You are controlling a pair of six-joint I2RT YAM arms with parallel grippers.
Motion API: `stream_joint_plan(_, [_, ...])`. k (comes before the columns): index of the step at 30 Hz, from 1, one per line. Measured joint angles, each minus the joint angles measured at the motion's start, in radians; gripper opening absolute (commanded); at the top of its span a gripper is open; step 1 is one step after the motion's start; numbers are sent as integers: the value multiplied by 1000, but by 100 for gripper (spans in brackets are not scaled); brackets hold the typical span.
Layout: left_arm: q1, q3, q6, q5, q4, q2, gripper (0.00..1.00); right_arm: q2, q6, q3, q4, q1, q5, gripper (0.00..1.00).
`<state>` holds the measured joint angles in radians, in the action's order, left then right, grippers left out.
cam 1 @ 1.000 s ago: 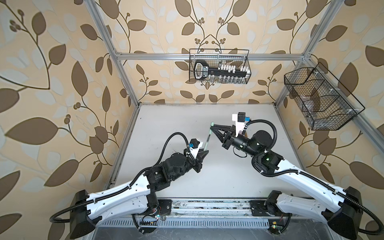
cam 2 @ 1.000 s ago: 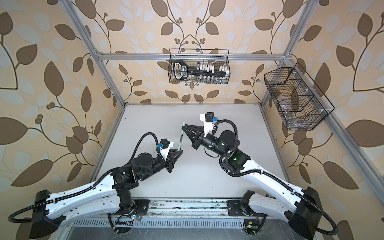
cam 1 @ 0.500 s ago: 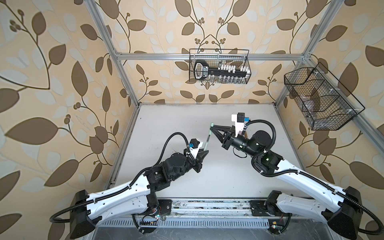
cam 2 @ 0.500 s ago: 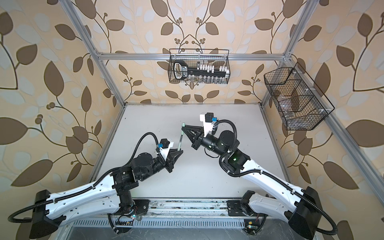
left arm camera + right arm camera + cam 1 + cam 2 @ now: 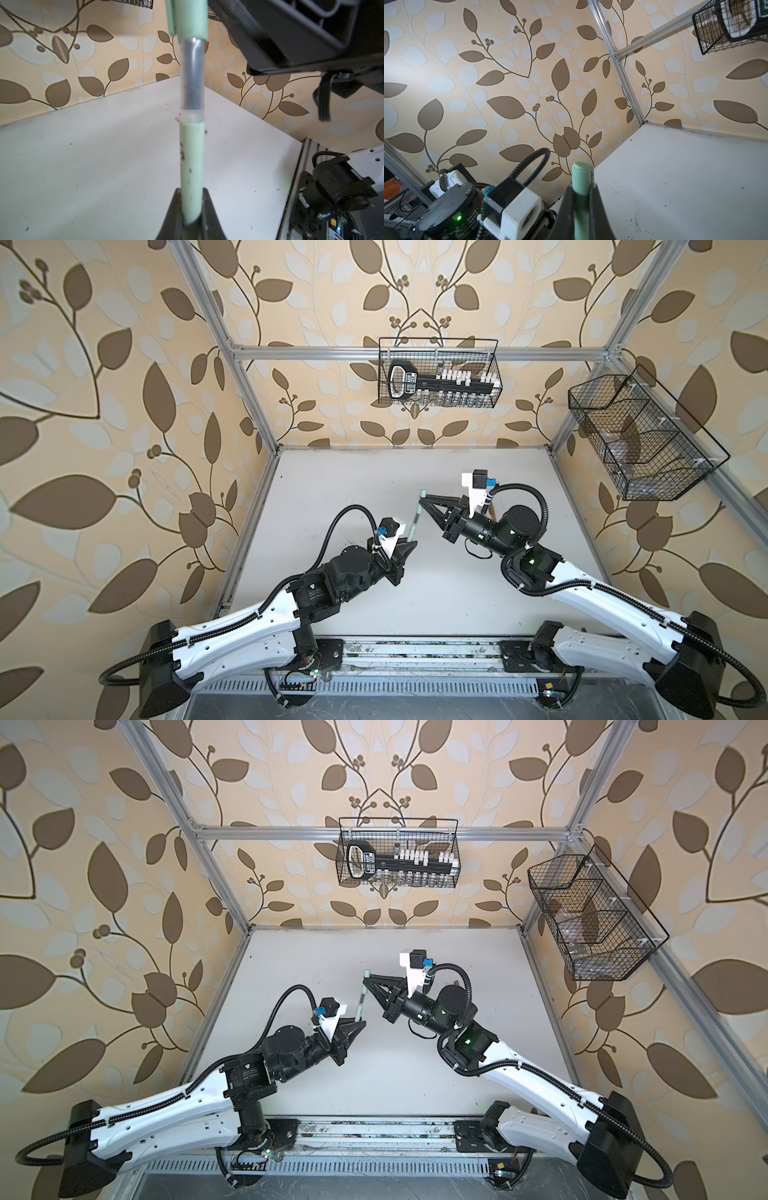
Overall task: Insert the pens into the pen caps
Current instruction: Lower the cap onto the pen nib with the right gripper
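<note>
Pinching the green pen (image 5: pixel 191 155) by its near end, your left gripper (image 5: pixel 411 545) is aiming it upward above the table (image 5: pixel 374 593), leaving the tip free. Above, your right gripper (image 5: pixel 421 502) is clamping the green cap (image 5: pixel 582 172) over that tip, bracing it. Seating looks partial.

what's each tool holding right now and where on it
Left tool grips the pale green pen on its barrel, well behind the tip. Right tool pinches the pale green cap by its sides, rounded end sticking out.
</note>
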<state>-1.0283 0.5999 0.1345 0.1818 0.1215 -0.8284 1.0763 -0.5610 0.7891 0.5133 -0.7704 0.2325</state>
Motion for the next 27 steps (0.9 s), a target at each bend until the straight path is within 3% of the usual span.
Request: stream_joint_plan(27, [1, 74, -26, 1, -50, -25, 0, -9, 23, -35, 47, -42, -46, 0])
